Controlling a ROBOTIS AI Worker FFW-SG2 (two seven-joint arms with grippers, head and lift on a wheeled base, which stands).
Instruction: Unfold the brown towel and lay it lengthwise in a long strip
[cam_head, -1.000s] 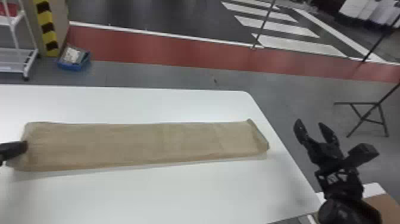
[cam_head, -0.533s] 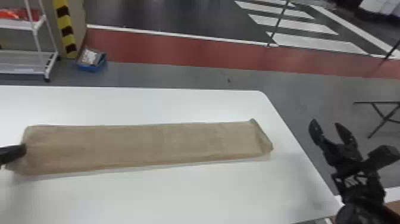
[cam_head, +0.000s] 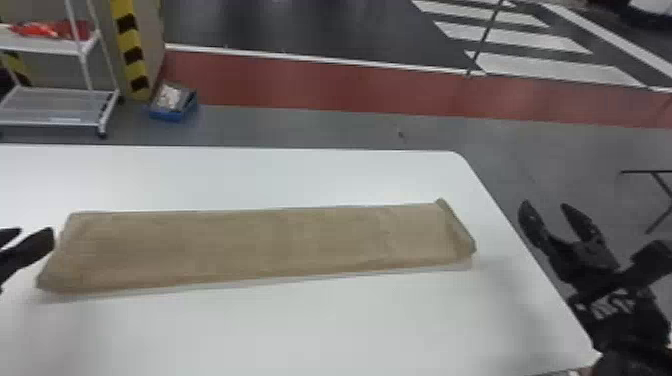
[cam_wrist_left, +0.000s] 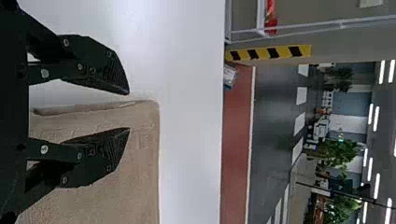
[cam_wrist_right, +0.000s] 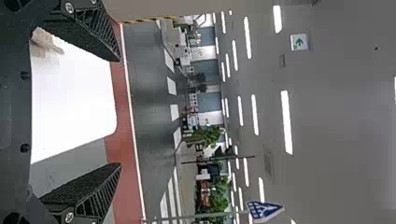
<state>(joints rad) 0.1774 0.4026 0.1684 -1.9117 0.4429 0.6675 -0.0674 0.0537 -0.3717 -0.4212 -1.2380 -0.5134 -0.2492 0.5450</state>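
Jaws first: they're apart on both grippers, with nothing between the fingertips on the right. The left gripper is by the brown towel's left end, one finger over the cloth in its wrist view; can't tell if it's touching. The right gripper hangs just past the right edge of the white table. Towel's a long flat strip running left to right, its right end a bit ruffled, short of that edge. Past the far edge there's a blue bin and a white wheeled cart on the floor.
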